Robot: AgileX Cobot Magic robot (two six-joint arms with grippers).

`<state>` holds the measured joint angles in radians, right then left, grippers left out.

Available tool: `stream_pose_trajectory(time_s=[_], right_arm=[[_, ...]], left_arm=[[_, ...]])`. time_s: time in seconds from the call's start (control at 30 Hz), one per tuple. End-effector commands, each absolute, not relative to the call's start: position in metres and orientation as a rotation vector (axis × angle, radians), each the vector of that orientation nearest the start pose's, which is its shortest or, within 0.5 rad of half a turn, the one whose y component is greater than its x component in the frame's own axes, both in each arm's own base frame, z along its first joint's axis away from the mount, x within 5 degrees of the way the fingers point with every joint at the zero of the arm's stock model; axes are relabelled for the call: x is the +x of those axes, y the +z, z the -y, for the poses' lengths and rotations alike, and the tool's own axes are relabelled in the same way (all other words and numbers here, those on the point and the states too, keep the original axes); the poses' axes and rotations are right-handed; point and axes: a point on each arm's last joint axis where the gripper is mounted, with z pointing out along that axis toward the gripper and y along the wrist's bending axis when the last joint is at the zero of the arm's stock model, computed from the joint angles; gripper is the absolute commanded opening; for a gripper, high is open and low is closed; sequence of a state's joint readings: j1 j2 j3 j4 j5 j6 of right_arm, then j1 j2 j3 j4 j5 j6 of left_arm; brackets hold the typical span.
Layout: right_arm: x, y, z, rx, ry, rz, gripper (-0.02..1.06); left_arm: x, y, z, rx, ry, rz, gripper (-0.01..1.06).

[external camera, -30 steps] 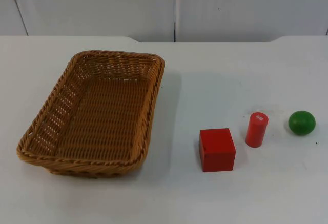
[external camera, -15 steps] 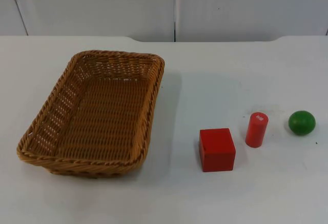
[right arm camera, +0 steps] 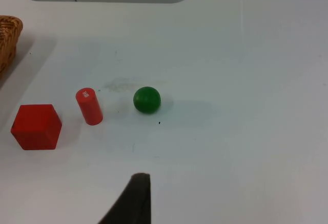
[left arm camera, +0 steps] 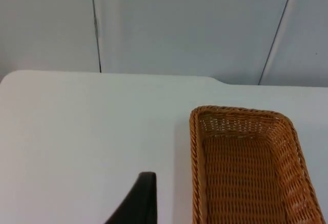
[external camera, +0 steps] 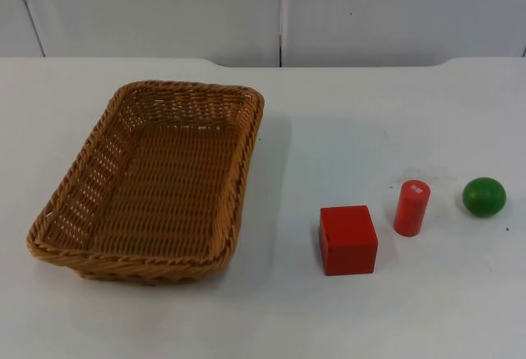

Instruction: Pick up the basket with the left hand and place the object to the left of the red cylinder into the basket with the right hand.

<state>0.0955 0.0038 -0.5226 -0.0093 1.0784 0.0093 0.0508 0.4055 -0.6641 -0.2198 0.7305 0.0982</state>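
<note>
Basket (external camera: 148,182) sits on the white table (external camera: 345,112), not yet lifted; red cube (external camera: 348,239) stands just left of the red cylinder (external camera: 411,207), green ball (external camera: 483,196) on the cylinder's far side. The cube is my target.

My left gripper (left arm camera: 138,203) hangs beside the basket's long side, my right gripper (right arm camera: 130,198) well back from the three pieces; only one dark fingertip of each shows, so I cannot tell whether either is open or closed.

Risks as I judge them:
- Cube and cylinder stand close. A wide approach could topple the upright cylinder.
- Woven wicker rim is ridged and springy; a shallow pinch may slip or tilt the basket.
- Cube faces look smooth and painted, with flat sides to pinch. An off-square grip could twist it
</note>
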Motion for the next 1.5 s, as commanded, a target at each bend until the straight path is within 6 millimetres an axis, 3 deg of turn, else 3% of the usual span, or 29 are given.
stream_pose_trajectory(time_s=[0.0, 0.3, 0.7, 1.17, 1.47], right_arm=[[-0.007, 0.28, 0.001, -0.086, 0.059, -2.044, 1.05], [-0.007, 0.28, 0.001, -0.086, 0.059, -2.044, 1.05], [-0.008, 0.28, 0.001, -0.086, 0.065, -2.046, 1.05], [-0.008, 0.28, 0.001, -0.086, 0.065, -2.046, 1.05], [-0.008, 0.28, 0.001, -0.086, 0.065, -2.046, 1.05]], left_arm=[[0.073, 0.347, 0.01, -0.016, -0.163, -1.933, 1.05], [0.082, 0.346, 0.009, -0.025, -0.162, -1.947, 1.05], [0.112, 0.339, 0.015, 0.068, -0.207, -2.004, 1.05], [0.163, 0.319, 0.03, 0.191, -0.433, -2.085, 1.05], [0.199, 0.316, 0.028, 0.182, -0.438, -2.123, 1.05]])
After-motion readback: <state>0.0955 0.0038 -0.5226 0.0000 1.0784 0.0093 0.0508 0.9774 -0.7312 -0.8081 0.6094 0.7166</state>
